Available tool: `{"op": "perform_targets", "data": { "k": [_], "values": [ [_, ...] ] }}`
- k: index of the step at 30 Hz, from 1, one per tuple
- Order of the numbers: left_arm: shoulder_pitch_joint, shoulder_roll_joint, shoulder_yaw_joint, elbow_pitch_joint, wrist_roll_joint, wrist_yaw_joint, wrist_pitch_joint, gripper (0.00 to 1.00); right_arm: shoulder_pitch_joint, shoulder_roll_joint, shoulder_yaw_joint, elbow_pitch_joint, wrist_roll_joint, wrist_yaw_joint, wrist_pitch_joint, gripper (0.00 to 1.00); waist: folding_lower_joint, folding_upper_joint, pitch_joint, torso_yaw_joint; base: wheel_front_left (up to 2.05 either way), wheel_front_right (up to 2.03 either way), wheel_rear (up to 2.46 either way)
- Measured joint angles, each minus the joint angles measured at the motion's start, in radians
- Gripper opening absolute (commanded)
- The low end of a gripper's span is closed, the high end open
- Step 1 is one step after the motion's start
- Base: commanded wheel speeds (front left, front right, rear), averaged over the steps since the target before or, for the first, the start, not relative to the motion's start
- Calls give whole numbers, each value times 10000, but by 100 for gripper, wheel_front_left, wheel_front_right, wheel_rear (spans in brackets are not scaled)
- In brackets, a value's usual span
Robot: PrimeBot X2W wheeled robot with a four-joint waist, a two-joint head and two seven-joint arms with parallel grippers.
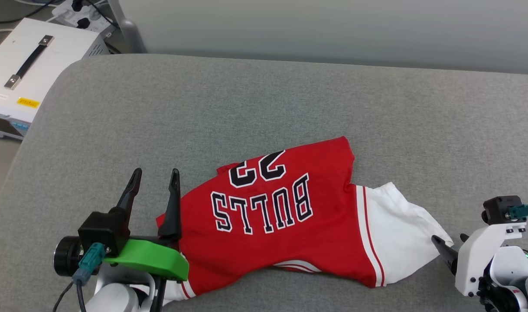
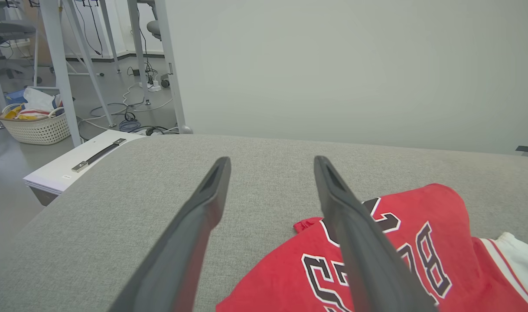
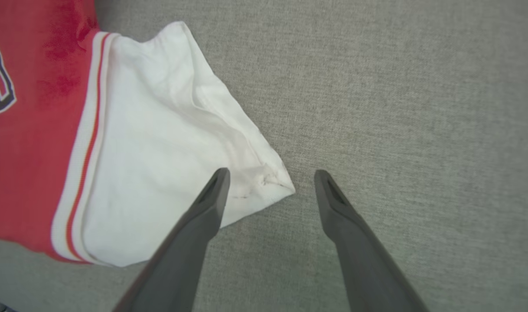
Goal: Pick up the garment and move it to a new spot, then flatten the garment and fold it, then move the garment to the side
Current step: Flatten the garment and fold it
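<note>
The garment (image 1: 290, 225), a red jersey with white sleeves and upside-down black lettering, lies rumpled on the grey padded table (image 1: 264, 99) near its front edge. My left gripper (image 1: 155, 177) is open at the garment's left edge, its right finger over the red cloth and nothing between the fingers. The left wrist view has that gripper (image 2: 272, 160) spread wide above the table, with the garment (image 2: 420, 260) under its right finger. My right gripper (image 1: 449, 239) stands open at the tip of the white sleeve. Seen from the right wrist, the sleeve corner (image 3: 272, 182) lies between the open gripper (image 3: 271, 172) fingers, ungripped.
A white case (image 1: 25, 73) with a black handle stands off the table's far left corner, beside a power strip (image 1: 79, 15). A pale wall runs behind the table. A laundry basket (image 2: 36, 125), metal legs and cables are on the floor at left.
</note>
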Motion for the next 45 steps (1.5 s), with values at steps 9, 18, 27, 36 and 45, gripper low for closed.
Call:
{"op": "perform_targets", "data": {
  "k": [9, 18, 27, 36, 45],
  "values": [
    [-168, -384, 261, 151, 357, -311, 0, 100, -481, -297, 587, 1361, 339, -6, 869, 93, 0, 0, 439, 353, 0, 0, 0],
    [114, -483, 608, 493, 385, -431, 0, 100, -901, -293, 941, 1630, 568, -6, 903, 0, 0, 0, 311, 253, 0, 0, 0],
    [431, -228, 602, 633, 291, -612, 134, 100, -909, -619, -336, 1584, 380, 8, 819, 0, 0, 0, -193, -38, 0, 0, 0],
    [844, 276, 155, 623, -629, -1198, 2025, 100, -281, -621, -2366, 920, -159, 8, 988, 0, 0, 0, -517, -482, 0, 0, 0],
    [1578, 1450, -784, -234, -2261, -1676, 5856, 100, 300, 111, -2846, 142, -368, 8, 1216, 0, 0, 0, -630, -801, 0, 0, 0]
  ]
}}
